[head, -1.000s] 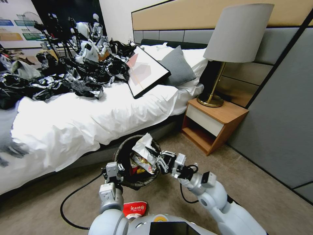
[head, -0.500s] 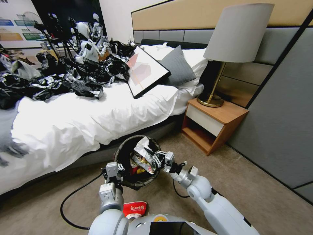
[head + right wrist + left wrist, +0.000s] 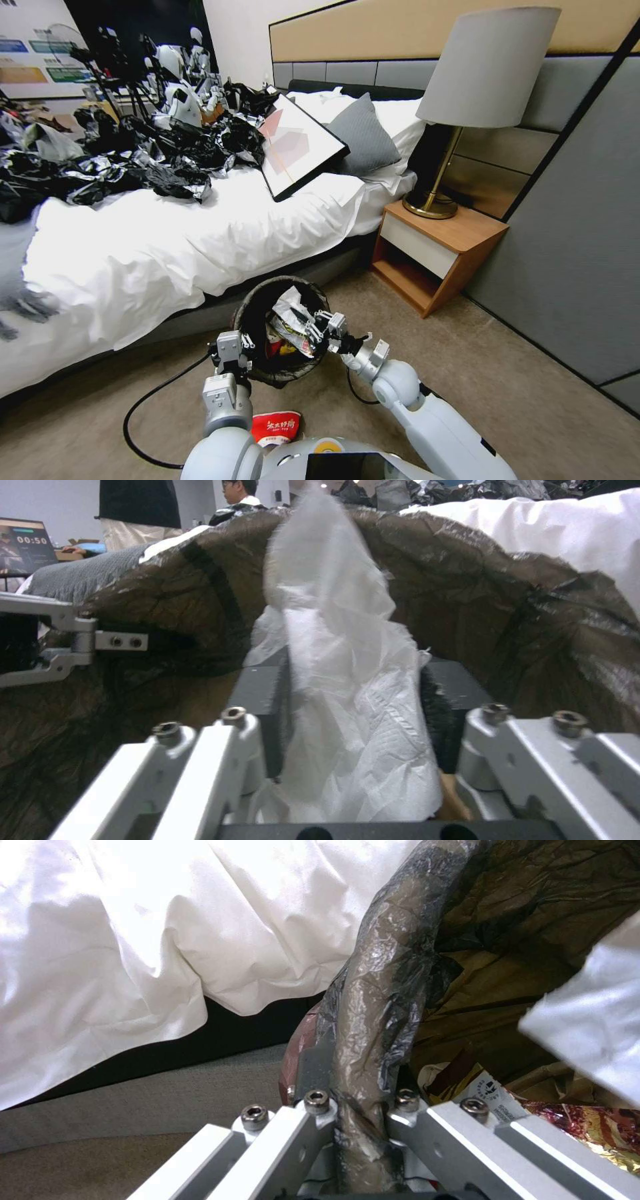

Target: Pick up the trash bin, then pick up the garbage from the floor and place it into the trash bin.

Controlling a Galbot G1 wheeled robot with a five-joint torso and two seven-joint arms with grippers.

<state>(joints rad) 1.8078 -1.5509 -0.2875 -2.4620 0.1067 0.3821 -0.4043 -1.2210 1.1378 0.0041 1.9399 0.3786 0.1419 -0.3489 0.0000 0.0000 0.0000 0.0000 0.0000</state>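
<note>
The trash bin (image 3: 248,308), lined with a black bag, hangs just above the carpet beside the bed. My left gripper (image 3: 230,348) is shut on its near rim; the left wrist view shows the left gripper (image 3: 357,1100) clamped across the bag-covered rim (image 3: 377,1005). My right gripper (image 3: 315,328) is over the bin's mouth, opening around a white tissue (image 3: 288,301). In the right wrist view the tissue (image 3: 343,680) stands up between the pads of the right gripper (image 3: 353,705), with the liner (image 3: 507,605) behind it. Shiny wrappers (image 3: 285,335) lie inside the bin. A red-and-white snack wrapper (image 3: 275,427) lies on the floor by my base.
The bed (image 3: 167,247) with black plastic sheeting (image 3: 133,160) and a framed picture (image 3: 297,143) lies behind the bin. A wooden nightstand (image 3: 433,253) with a lamp (image 3: 487,73) stands at the right. A black cable (image 3: 150,407) loops on the carpet. Open carpet (image 3: 533,400) lies to the right.
My right gripper has moved left and down toward the bin's inside, carrying the tissue with it. The left gripper and bin have stayed still.
</note>
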